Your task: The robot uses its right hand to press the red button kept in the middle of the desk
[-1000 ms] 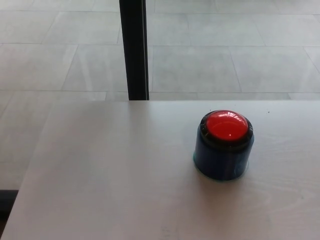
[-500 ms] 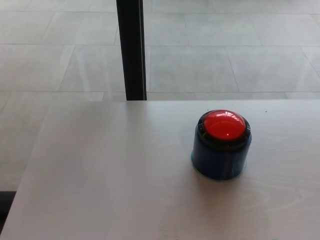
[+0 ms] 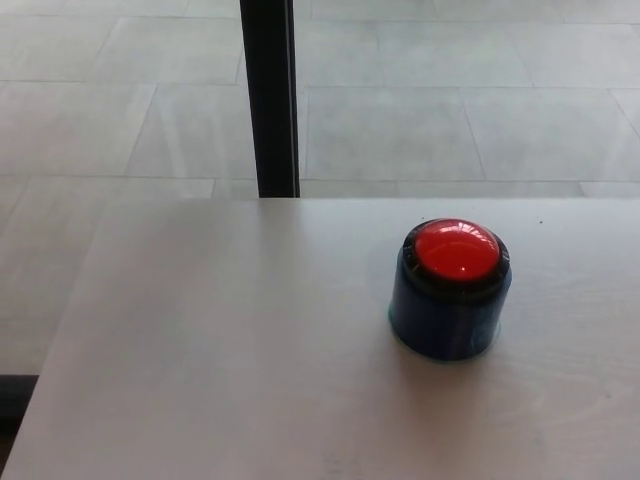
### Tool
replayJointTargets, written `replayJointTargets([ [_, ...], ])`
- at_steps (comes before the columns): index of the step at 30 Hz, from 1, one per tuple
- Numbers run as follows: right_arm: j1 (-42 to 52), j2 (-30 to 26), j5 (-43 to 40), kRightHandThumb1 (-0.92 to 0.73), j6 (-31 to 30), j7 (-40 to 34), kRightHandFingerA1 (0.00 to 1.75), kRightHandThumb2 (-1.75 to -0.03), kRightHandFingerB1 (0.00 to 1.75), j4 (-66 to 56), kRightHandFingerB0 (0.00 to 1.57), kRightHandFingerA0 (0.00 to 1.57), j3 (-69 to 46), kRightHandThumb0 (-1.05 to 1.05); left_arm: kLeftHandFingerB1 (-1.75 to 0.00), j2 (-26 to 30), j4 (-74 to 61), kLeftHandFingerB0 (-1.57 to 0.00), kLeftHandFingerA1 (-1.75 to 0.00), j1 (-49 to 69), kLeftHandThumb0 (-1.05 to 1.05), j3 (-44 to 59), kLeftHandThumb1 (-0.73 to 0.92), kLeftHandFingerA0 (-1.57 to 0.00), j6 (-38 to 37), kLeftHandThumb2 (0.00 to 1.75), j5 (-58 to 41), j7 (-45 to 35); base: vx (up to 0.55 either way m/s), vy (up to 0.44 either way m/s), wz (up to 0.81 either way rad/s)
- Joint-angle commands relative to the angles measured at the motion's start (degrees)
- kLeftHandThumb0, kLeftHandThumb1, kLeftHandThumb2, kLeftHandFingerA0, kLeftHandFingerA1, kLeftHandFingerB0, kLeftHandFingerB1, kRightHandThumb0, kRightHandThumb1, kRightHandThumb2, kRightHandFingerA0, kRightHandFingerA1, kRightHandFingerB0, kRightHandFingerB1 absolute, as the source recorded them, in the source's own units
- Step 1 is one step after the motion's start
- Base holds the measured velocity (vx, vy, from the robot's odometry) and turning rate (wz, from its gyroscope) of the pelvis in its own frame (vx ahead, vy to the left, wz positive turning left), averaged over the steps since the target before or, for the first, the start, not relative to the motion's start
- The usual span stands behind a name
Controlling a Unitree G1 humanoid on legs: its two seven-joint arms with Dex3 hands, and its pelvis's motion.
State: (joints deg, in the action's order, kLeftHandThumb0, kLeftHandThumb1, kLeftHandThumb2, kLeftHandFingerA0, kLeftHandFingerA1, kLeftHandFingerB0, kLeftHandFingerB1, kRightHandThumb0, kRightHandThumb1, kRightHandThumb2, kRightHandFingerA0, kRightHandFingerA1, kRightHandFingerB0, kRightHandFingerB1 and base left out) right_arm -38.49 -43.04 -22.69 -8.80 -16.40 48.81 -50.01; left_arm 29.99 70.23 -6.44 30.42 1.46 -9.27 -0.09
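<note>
The pale wooden desk (image 3: 220,360) fills the near part of the view, and neither robot hand shows, so there is no telling how their fingers are set. The red button (image 3: 456,249) sits on a round dark blue base (image 3: 444,322) on the right side of the desk. Past the far edge, a black post (image 3: 268,95) stands on the grey tiled floor (image 3: 450,110).

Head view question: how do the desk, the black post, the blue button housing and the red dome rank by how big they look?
1. Desk, which fills most of the picture.
2. Black post, a tall narrow strip; it stands farther back, so its true size is unsure.
3. Blue button housing.
4. Red dome on top of the housing.
</note>
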Motion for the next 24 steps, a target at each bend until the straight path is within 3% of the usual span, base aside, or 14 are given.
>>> replayJointTargets([
  [1, -6.4, -0.9, 2.2, -0.27, 2.2, 0.3, 0.79, -1.18, 0.64, -7.5, 0.82, 1.22, 7.0, -0.45, -0.86, 1.7, 0.0, -0.33, -0.92, 0.2, -0.74, -0.2, 0.92, -0.39, -0.6, 1.27, -1.0, 0.1, 0.0, 0.0, 0.0],
  [2, -6.4, -0.9, 2.2, -0.27, 2.1, 0.3, 0.79, -1.18, 0.64, -7.9, 0.82, 1.22, 7.4, -0.45, -0.86, 1.7, 0.0, -0.33, -0.92, 0.2, -0.74, -0.2, 0.92, -0.39, -0.6, 1.27, -1.1, 0.1, 0.0, 0.0, 0.0],
  [3, -7.9, -0.8, 1.6, -0.25, 1.5, 1.9, 0.84, -1.24, 0.64, -9.0, 1.0, 1.23, 8.7, -0.39, -1.05, 1.7, 0.3, -0.22, -1.22, 0.2, -0.73, 0.1, 0.92, -0.28, -0.8, 1.16, -1.3, -0.1, 0.0, 0.0, 0.0],
  [4, -9.7, 0.2, 1.5, -0.26, 0.5, 2.5, 1.02, -1.27, 0.73, -11.9, 1.09, 1.15, 11.0, -0.29, -1.06, 1.7, 0.2, -0.23, -1.23, 0.3, -0.74, -0.2, 0.92, -0.29, -0.7, 1.17, -1.2, -0.5, 0.0, 0.0, 0.0],
  [5, -12.1, 1.8, 2.2, -0.39, -0.5, 3.0, 1.3, -1.19, 1.03, -14.9, 1.02, 1.1, 14.5, -0.25, -0.83, 1.8, 0.3, -0.34, -0.94, 0.2, -0.75, -0.8, 0.92, -0.44, -0.5, 1.28, -0.6, 0.0, 0.0, 0.0, 0.0],
  [7, -14.8, 4.2, 1.7, -0.45, -1.5, 2.3, 1.58, -1.25, 1.34, -17.4, 0.94, 1.05, 17.0, -0.1, -0.8, 1.8, 0.3, -0.29, -0.9, 0.3, -0.76, -1.2, 0.92, -0.39, -0.7, 1.29, -0.4, -0.4, 0.0, 0.0, 0.0],
  [8, -15.8, 6.0, 0.8, -0.53, -0.4, 3.1, 1.67, -1.19, 1.42, -18.4, 0.88, 1.0, 17.8, -0.07, -0.8, 1.8, 0.1, -0.3, -0.9, 0.4, -0.75, -1.2, 0.92, -0.4, -0.6, 1.29, -0.7, -0.6, 0.0, 0.0, 0.0],
  [11, -17.6, 9.8, 0.1, -0.53, 0.8, 5.3, 1.74, -1.22, 1.5, -20.8, 0.85, 0.99, 20.5, -0.06, -0.81, 1.7, 0.1, -0.31, -0.93, 0.3, -0.75, -1.3, 0.92, -0.42, -0.3, 1.27, -1.0, -0.2, 0.0, 0.0, 0.0],
  [12, -18.3, 11.2, 0.2, -0.53, 1.1, 5.8, 1.75, -1.22, 1.5, -20.9, 0.84, 0.98, 21.5, -0.08, -1.0, 1.6, 0.1, -0.27, -1.21, 0.5, -0.72, -1.6, 0.92, -0.33, -0.9, 1.17, -0.7, 0.1, 0.0, 0.0, 0.0],
  [13, -18.9, 12.8, -0.4, -0.54, 2.1, 7.9, 1.75, -1.25, 1.53, -21.1, 0.79, 0.95, 22.4, -0.08, -0.83, 1.5, 0.0, -0.33, -0.94, 0.4, -0.75, -1.0, 0.92, -0.42, -0.6, 1.26, -1.4, -0.2, 0.0, 0.0, 0.0],
  [18, -21.2, 21.9, 1.6, -0.44, 1.7, 9.0, 1.74, -1.31, 1.47, -23.4, 0.83, 0.94, 30.1, -0.08, -0.79, 1.6, -0.1, -0.26, -0.93, 1.0, -0.76, -2.4, 0.92, -0.42, -2.0, 1.29, -0.3, -1.3, 0.0, 0.0, 0.0],
  [24, -19.3, 28.6, 3.8, -0.49, 0.4, 11.7, 1.75, -1.23, 1.56, -25.2, 0.78, 0.92, 37.9, -0.15, -0.82, 1.3, -0.2, -0.31, -0.94, 0.8, -0.76, -2.7, 0.92, -0.44, -1.8, 1.29, -0.9, -0.7, 0.0, 0.0, 0.0],
])
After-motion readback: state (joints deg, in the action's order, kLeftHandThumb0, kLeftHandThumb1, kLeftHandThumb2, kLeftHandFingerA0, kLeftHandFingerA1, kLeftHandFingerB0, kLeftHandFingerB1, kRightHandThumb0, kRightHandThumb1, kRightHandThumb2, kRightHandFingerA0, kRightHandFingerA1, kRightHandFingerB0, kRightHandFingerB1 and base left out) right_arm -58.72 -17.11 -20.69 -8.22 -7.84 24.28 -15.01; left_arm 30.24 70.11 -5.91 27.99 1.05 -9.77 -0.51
